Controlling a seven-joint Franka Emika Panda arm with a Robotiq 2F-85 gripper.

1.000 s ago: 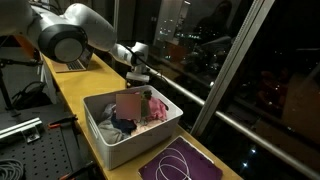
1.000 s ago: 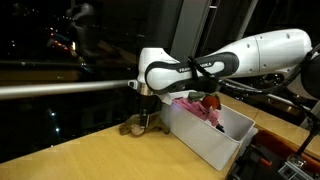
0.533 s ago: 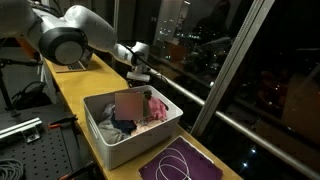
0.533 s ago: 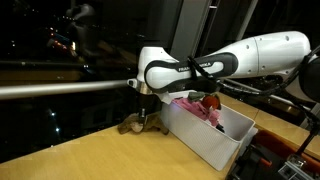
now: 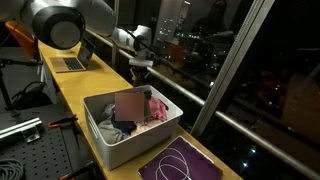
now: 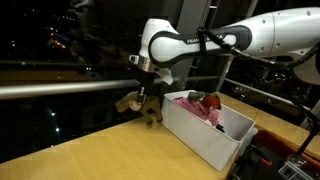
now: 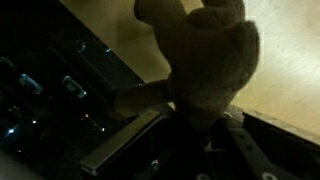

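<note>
A brown plush bear [image 6: 138, 104] hangs above the wooden tabletop [image 6: 80, 150], just left of the white bin [image 6: 200, 138]. My gripper [image 6: 146, 86] is shut on it from above. In the wrist view the bear [image 7: 195, 60] fills the middle, its body pinched between the dark fingers [image 7: 240, 135] at the bottom edge. In an exterior view the gripper [image 5: 140, 68] stands over the table's window side, beyond the bin [image 5: 100, 140]; the bear is barely visible under it.
The white bin holds crumpled cloths and soft things [image 5: 135, 115]. A purple mat with a white cable [image 5: 180, 162] lies next to the bin. A laptop [image 5: 68, 62] sits farther along the table. A window rail [image 6: 60, 90] runs close behind.
The jaws have closed on the bear, and the arm has risen, lifting it off the tabletop where it lay next to the bin.
</note>
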